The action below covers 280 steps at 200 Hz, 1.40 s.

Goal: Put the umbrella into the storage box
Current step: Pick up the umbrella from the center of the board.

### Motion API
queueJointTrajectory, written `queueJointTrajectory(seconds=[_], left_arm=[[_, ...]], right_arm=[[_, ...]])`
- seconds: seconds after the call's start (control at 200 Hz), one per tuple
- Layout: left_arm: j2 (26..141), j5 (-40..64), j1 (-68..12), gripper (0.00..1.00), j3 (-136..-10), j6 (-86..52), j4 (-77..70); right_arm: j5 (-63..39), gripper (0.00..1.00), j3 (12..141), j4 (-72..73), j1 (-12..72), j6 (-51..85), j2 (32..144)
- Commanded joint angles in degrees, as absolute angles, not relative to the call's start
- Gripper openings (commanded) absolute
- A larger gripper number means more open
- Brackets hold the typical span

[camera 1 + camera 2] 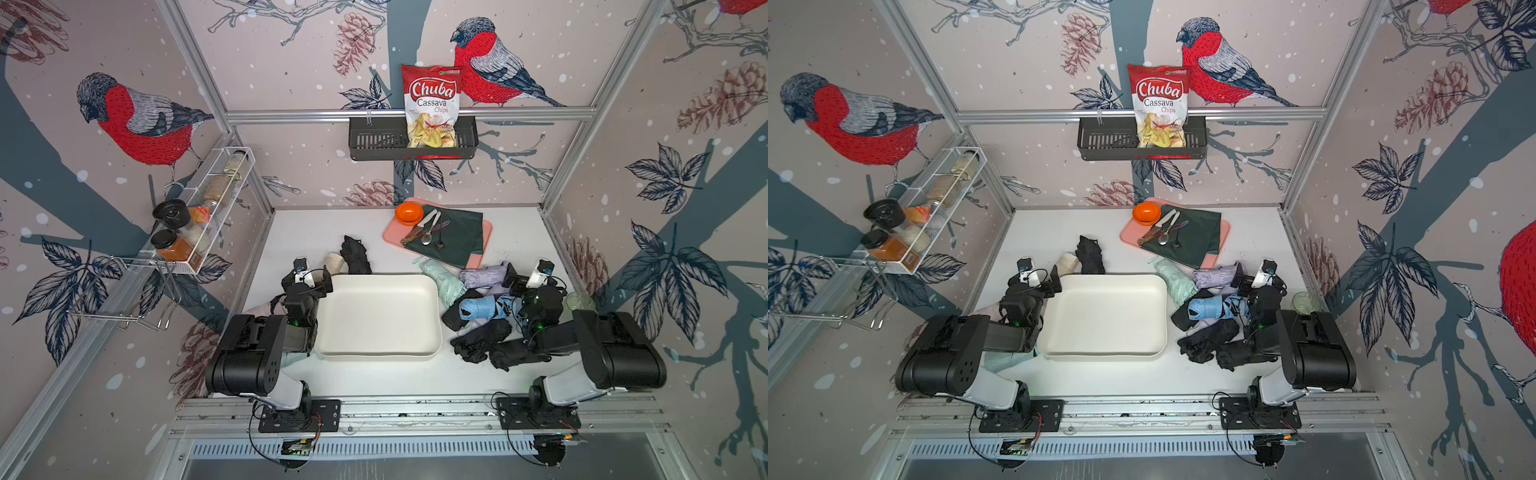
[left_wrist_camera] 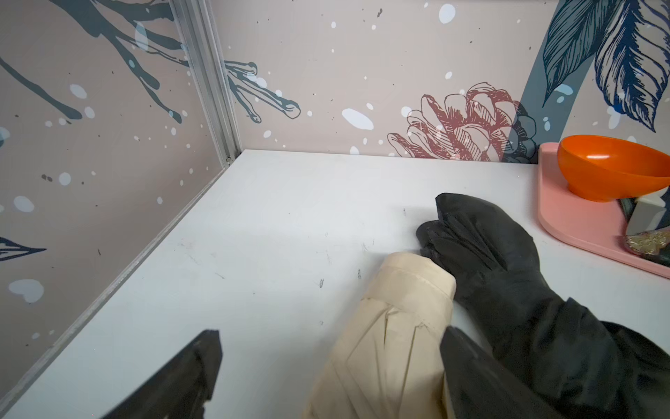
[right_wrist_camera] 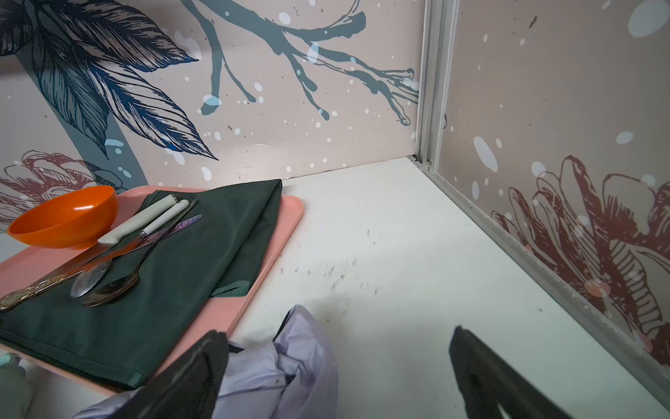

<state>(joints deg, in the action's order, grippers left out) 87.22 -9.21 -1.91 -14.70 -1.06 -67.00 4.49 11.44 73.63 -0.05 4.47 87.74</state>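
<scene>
A cream storage box (image 1: 378, 316) sits on the white surface (image 1: 374, 374) between the two arms. Just beyond the box, the left gripper (image 2: 331, 341), jaws wide apart, hovers near a beige umbrella (image 2: 398, 326) touching a black umbrella (image 2: 489, 261). The right gripper (image 3: 337, 337), also spread, hovers over a lilac umbrella (image 3: 290, 362) outside the box. A pink tray (image 3: 286, 214) lies farther back.

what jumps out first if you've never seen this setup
The empty white storage box sits in the middle, with a pile of folded umbrellas in black, blue, lilac and mint heaped on its right. On the back wall, a red chips bag stands in a black basket.
</scene>
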Motion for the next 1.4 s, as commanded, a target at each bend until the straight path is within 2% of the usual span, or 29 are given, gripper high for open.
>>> queueJointTrajectory(seconds=[0.0,0.735,0.905,1.04,1.246,1.396], left_arm=[[87.3,-9.5,-1.9,0.97,-14.7,-0.5,-68.9],[87.3,-9.5,-1.9,0.97,-14.7,-0.5,-68.9],[87.2,-9.4,-1.9,0.97,-14.5,-0.5,-69.0],[86.8,-9.0,-1.9,0.97,-14.9,-0.1,-68.4],[81.2,-8.0,-1.9,0.97,-18.5,0.3,-57.8],[75.9,-8.0,-2.2,0.97,-19.5,0.3,-52.6]], right_arm=[[4.3,1.00,11.4,75.6,0.0,4.2,87.8],[4.1,1.00,11.3,75.9,-0.1,4.2,87.6],[5.1,1.00,11.2,73.3,-0.4,4.8,84.0],[7.3,1.00,13.7,65.3,-0.4,5.6,79.9],[9.0,1.00,15.1,56.8,-0.3,6.5,72.4],[11.8,1.00,20.3,43.2,-0.2,10.6,66.7]])
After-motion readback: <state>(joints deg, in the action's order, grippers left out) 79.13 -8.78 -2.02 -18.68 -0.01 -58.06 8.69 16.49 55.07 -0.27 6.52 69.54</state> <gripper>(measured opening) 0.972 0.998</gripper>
